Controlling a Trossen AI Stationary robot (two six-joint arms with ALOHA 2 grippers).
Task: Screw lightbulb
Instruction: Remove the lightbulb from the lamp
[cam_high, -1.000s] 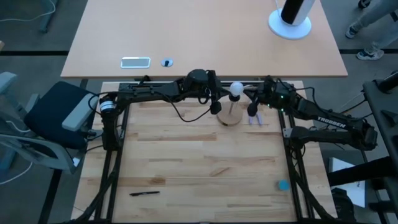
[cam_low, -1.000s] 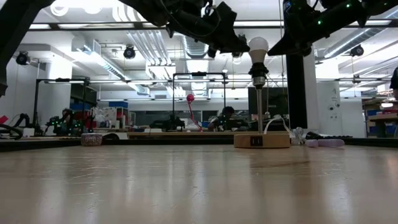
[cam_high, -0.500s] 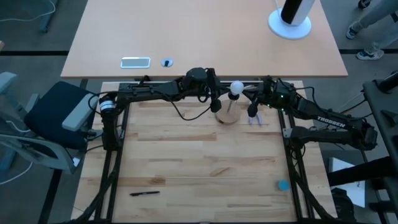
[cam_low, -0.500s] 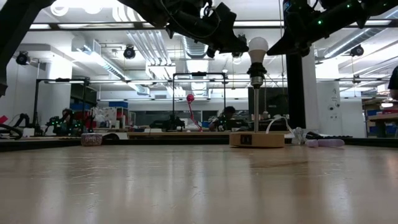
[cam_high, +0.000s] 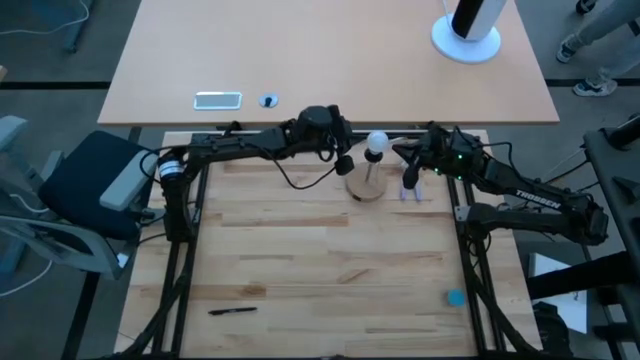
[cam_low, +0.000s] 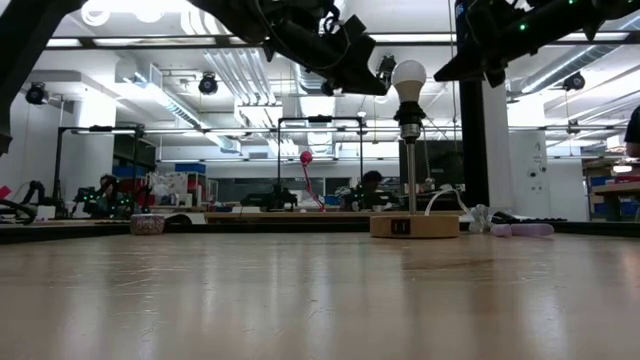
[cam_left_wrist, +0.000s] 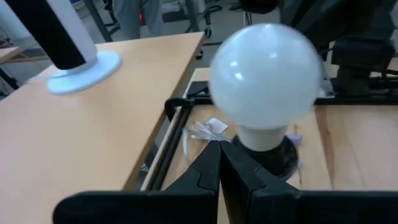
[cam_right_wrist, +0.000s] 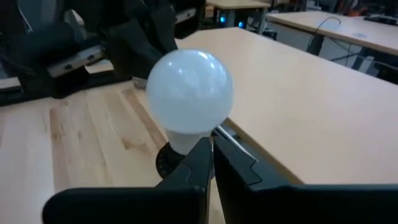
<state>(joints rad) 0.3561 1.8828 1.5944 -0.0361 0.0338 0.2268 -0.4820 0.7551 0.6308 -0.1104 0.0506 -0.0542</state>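
Observation:
The white lightbulb (cam_high: 376, 143) (cam_low: 408, 75) stands upright, its narrow end in the socket on top of a grey post (cam_low: 410, 170). The post rises from a round wooden disc (cam_high: 363, 188) that rests flat on the table near the far edge. My left gripper (cam_high: 345, 165) (cam_left_wrist: 219, 149) is shut and hovers just left of the bulb at the height of its neck. My right gripper (cam_high: 408, 180) (cam_right_wrist: 210, 146) is shut too. It hovers to the bulb's right, with a gap showing in the low view, and touches nothing. My left gripper's shut fingertips (cam_left_wrist: 211, 163) point level from the table's left at the bulb's neck (cam_left_wrist: 261, 135), just above the socket. They stand close beside it. I cannot tell whether they touch it.
A small purple item (cam_high: 412, 193) lies right of the disc. A black pen (cam_high: 232, 311) and a small blue piece (cam_high: 455, 297) lie near the front edge. On the desk beyond stand a white-based black cylinder (cam_high: 468, 25) and a flat phone-like object (cam_high: 218, 99).
My left gripper has drawn a little toward the far edge beside the bulb. The disc, with post and bulb, has slid slightly toward the table's left and stays upright.

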